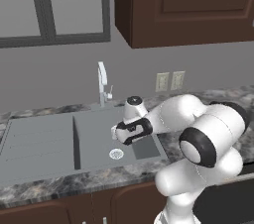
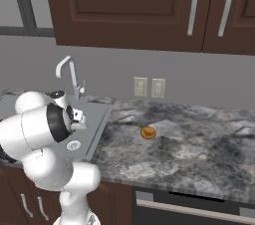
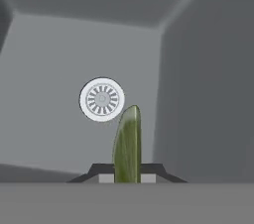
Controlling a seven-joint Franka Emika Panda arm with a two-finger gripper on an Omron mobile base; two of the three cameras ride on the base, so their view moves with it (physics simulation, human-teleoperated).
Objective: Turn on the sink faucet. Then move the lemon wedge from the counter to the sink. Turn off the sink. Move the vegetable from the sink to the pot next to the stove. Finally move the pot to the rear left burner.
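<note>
My gripper (image 3: pixel 127 176) is shut on the lemon wedge (image 3: pixel 127 142), a yellow-green pointed slice that stands up between the fingertips. It hangs inside the sink's right basin (image 3: pixel 59 59), just beside and above the round silver drain (image 3: pixel 102 99). In the left base view the hand (image 1: pixel 130 131) reaches down over that basin (image 1: pixel 99 134), with the drain (image 1: pixel 116 154) below it. The tall white faucet (image 1: pixel 102 80) stands behind the sink, spout curved over, small lever at its side. In the right base view the faucet (image 2: pixel 70 72) and drain (image 2: pixel 73 145) appear past my arm.
The dark marbled counter (image 2: pixel 189 144) stretches right of the sink, with a small orange-brown object (image 2: pixel 148 132) lying on it. The basin walls close in around the hand. Brown cabinets hang overhead, and a black appliance front (image 2: pixel 199 206) sits under the counter.
</note>
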